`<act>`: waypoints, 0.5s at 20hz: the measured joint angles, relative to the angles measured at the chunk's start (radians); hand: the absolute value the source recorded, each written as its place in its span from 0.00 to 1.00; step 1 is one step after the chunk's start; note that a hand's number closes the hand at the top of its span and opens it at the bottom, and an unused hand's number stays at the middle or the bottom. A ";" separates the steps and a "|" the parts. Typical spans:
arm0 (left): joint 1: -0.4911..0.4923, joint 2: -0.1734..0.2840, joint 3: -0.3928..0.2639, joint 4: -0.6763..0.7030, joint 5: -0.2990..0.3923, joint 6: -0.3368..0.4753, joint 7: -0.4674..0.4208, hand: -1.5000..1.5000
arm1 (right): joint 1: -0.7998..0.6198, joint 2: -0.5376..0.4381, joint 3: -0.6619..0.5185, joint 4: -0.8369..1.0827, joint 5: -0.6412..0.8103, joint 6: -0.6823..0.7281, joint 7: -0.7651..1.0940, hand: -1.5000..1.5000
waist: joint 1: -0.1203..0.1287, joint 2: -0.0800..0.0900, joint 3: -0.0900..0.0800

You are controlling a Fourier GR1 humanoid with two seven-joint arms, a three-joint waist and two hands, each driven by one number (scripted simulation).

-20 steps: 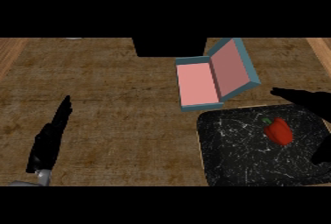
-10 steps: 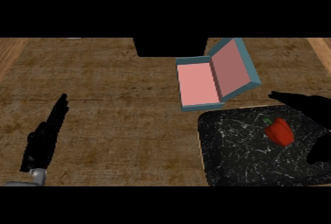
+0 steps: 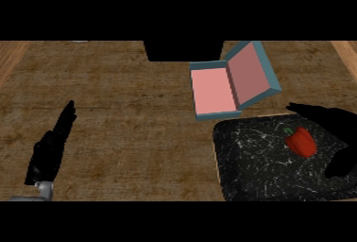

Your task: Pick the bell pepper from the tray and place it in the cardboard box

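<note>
A red bell pepper (image 3: 301,142) with a green stem lies on the black marbled tray (image 3: 258,160) at the lower right. My right hand (image 3: 336,124) hovers over the tray's right side, open, with its thumb and fingers spread on either side of the pepper and apart from it. The box (image 3: 216,92) stands just beyond the tray, teal outside and pink inside, with its lid propped open to the right. At the left of the counter my left hand (image 3: 50,149) rests open, fingers straight and pointing away.
A dark block (image 3: 185,49) sits at the counter's far edge, behind the box. Lighter wooden strips (image 3: 345,54) run along the counter's left and right sides. Bare brown counter lies between my left hand and the tray.
My right hand has moved down and closer around the pepper. My left hand has stayed about where it was. The pepper has stayed where it was on the tray.
</note>
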 measured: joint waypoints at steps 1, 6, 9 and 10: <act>-0.007 -0.004 0.015 0.013 0.000 -0.010 -0.005 0.50 | 0.006 0.009 -0.006 -0.008 0.009 0.005 0.003 0.00 | -0.001 0.000 0.000; -0.003 -0.033 0.036 0.009 -0.037 -0.028 -0.004 0.50 | 0.005 0.055 -0.026 0.012 0.059 -0.004 -0.021 0.00 | 0.000 0.000 0.000; -0.006 -0.048 0.046 -0.017 -0.049 -0.044 0.024 0.50 | 0.002 0.076 -0.035 0.038 0.090 -0.012 -0.042 0.00 | 0.000 0.000 0.000; 0.014 -0.052 0.050 -0.022 -0.053 -0.047 0.012 0.50 | 0.001 0.085 -0.035 0.041 0.100 -0.013 -0.042 0.00 | 0.001 0.000 0.000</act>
